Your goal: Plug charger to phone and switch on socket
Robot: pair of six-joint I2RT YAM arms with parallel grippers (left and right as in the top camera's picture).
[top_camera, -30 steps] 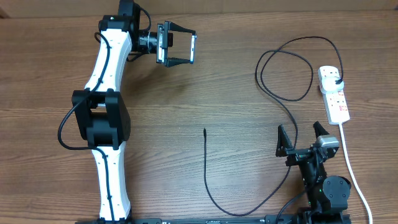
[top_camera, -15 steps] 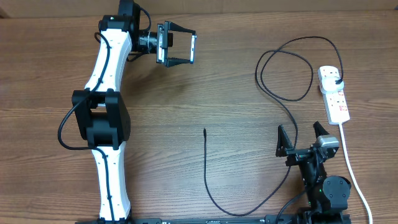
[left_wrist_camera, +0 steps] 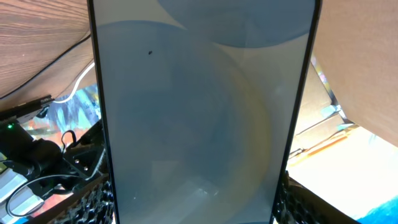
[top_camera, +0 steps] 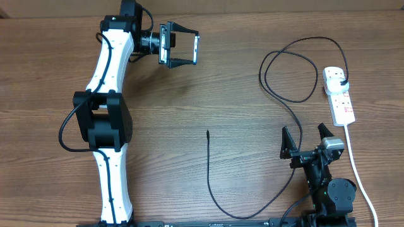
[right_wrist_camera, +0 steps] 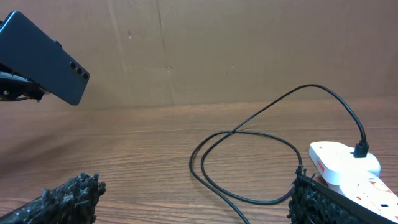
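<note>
My left gripper (top_camera: 194, 45) is shut on the phone (top_camera: 197, 50) at the far side of the table and holds it in the air. The phone's pale blue screen (left_wrist_camera: 199, 112) fills the left wrist view, with a finger (left_wrist_camera: 93, 202) against each long edge. From the right wrist its dark back (right_wrist_camera: 43, 59) shows, tilted. The charger (top_camera: 209, 170) lies on the table, its free tip (top_camera: 207, 132) near the middle, its loops (right_wrist_camera: 249, 134) at the right, and its plug (right_wrist_camera: 360, 149) sits in the white socket (top_camera: 339, 98). My right gripper (top_camera: 306, 140) is open and empty, at the front right, just short of the loops.
The socket's white cord (top_camera: 356, 170) runs along the right edge toward the front, beside my right arm. My left arm (top_camera: 107, 120) stretches over the table's left side. A cardboard wall (right_wrist_camera: 217, 50) closes off the far side.
</note>
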